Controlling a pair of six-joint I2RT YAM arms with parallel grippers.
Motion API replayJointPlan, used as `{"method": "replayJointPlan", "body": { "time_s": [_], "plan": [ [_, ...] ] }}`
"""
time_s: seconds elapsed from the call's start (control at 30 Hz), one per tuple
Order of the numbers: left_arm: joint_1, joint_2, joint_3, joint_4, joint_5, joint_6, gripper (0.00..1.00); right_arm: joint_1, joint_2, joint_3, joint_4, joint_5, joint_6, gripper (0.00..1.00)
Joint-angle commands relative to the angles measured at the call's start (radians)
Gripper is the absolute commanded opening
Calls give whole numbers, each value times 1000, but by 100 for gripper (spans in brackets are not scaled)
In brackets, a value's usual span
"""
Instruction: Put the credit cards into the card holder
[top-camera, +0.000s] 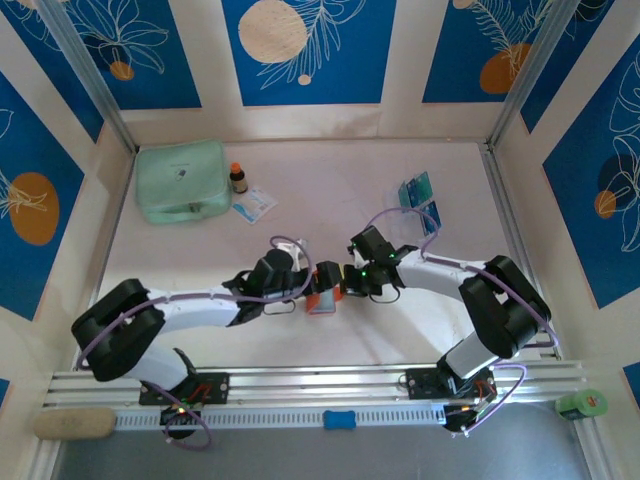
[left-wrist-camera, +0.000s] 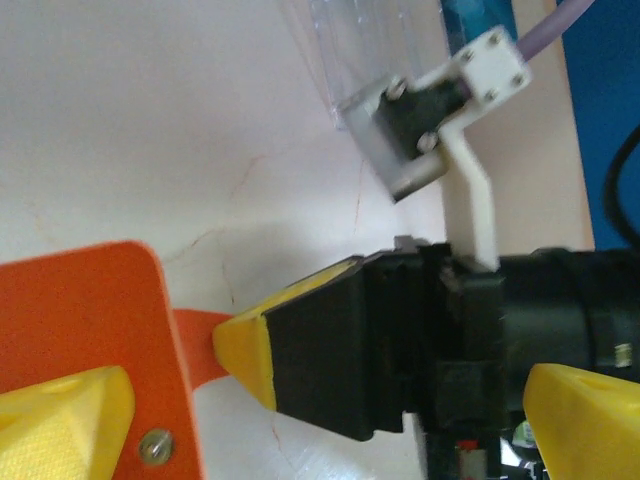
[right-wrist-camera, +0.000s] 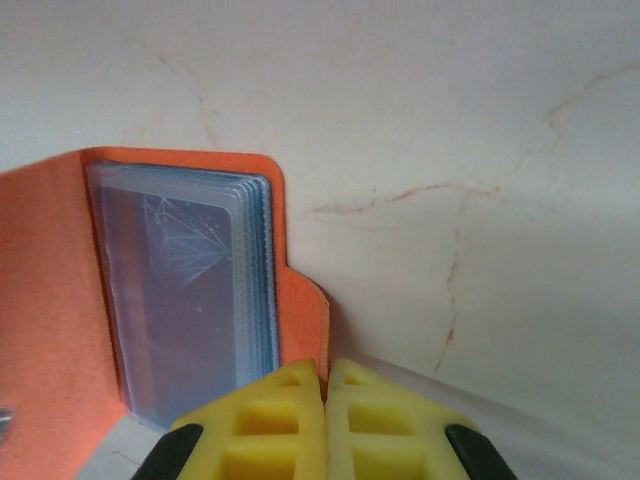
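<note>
The orange-red card holder (top-camera: 322, 300) lies open on the table between both arms. In the right wrist view its cover (right-wrist-camera: 50, 300) frames pale plastic pockets, and faint light lines show on the empty front pocket. My right gripper (right-wrist-camera: 327, 385) is shut on the holder's snap tab (right-wrist-camera: 305, 320). My left gripper (left-wrist-camera: 325, 385) is open, its yellow fingers (left-wrist-camera: 60, 420) wide apart beside the cover (left-wrist-camera: 90, 320), with the right gripper's finger between them. A teal card (top-camera: 416, 188) and a blue card (top-camera: 428, 213) lie at the back right.
A mint-green zip pouch (top-camera: 181, 180) sits at the back left. Beside it stand a small brown bottle (top-camera: 238, 178) and a white-and-blue packet (top-camera: 254, 206). Patterned walls close in the table. A green roll (top-camera: 581, 404) lies beyond the front rail at right.
</note>
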Motion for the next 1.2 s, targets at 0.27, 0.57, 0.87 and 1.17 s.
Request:
{"method": "replayJointPlan", "body": {
  "time_s": [0.27,0.57,0.87,1.17],
  "plan": [
    [-80,160,-55,288,-117,-79,100,-126,-111,-27,-51,-55,-40,31],
    [-50,52,84,89,-77,28,100,-178,-213,-41,-107,-78,-38,31],
    [100,-103,184,-189,6,132,100,-48,-261,32,-144,-49,15,24],
    [244,-216,264,-654,-108,331,100,206,-148,175,-119,21,62,22]
  ]
}}
